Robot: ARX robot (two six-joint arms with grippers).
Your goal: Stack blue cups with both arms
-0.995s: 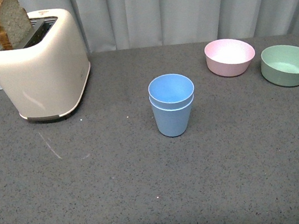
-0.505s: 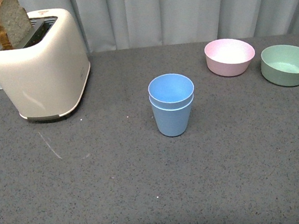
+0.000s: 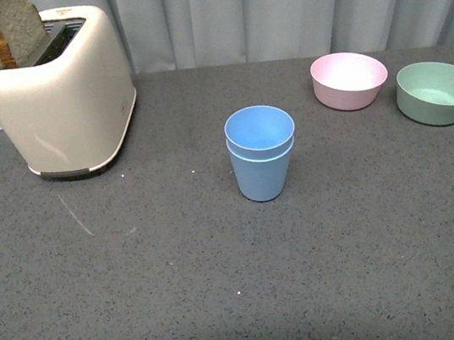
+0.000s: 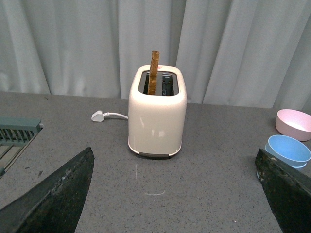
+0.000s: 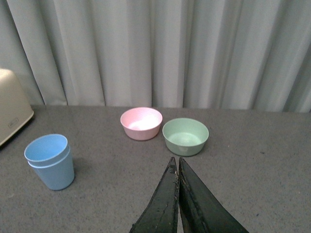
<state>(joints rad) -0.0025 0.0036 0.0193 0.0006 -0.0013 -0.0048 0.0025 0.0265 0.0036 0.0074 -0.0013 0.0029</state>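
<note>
The two blue cups (image 3: pixel 261 154) stand nested one inside the other, upright, at the middle of the grey table. They also show in the right wrist view (image 5: pixel 50 161) and at the edge of the left wrist view (image 4: pixel 288 150). Neither arm shows in the front view. My left gripper (image 4: pixel 175 191) is open and empty, its black fingers (image 4: pixel 58 196) far apart over bare table short of the toaster, apart from the cups. My right gripper (image 5: pixel 175 164) is shut and empty, well away from the cups and short of the green bowl.
A cream toaster (image 3: pixel 59 94) with a bread slice (image 3: pixel 13 28) stands at the back left, its plug (image 4: pixel 98 116) lying behind. A pink bowl (image 3: pixel 349 80) and a green bowl (image 3: pixel 440 91) sit at the back right. A grey rack (image 4: pixel 14 136) shows in the left wrist view.
The front view has shifted slightly, so everything sits a little higher in the picture. The stacked cups, toaster and bowls have not moved on the table.
</note>
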